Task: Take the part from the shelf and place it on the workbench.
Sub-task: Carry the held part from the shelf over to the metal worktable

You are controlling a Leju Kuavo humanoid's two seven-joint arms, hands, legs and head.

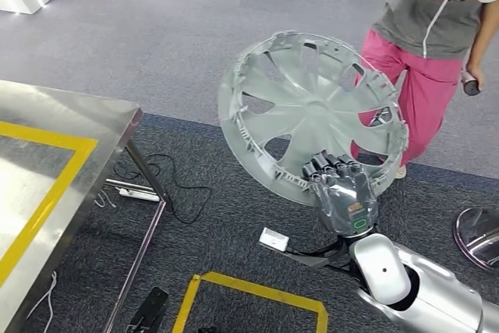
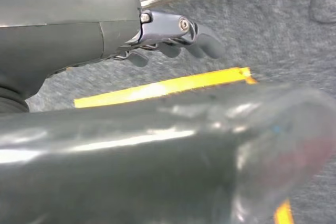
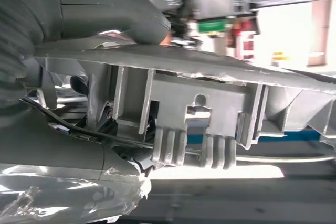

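The part is a large grey wheel cover point(image 1: 306, 107) with several spokes, held up in the air and tilted, above the carpet to the right of the workbench point(image 1: 70, 126). My right hand point(image 1: 344, 189) grips its lower rim, fingers curled over the edge. The right wrist view shows the cover's ribbed rim point(image 3: 198, 93) close up, with my thumb point(image 3: 111, 14) lying over it. My left hand point(image 2: 118, 30) hangs over the carpet with its dark fingers point(image 2: 198, 43) stretched out and holding nothing.
The steel workbench carries yellow tape lines. A person point(image 1: 429, 44) in pink trousers stands behind the cover, holding a controller. On the carpet lie a power strip point(image 1: 132, 193) with cables, a small white box point(image 1: 274, 239), yellow floor tape point(image 1: 259, 290) and a round metal base point(image 1: 479, 235).
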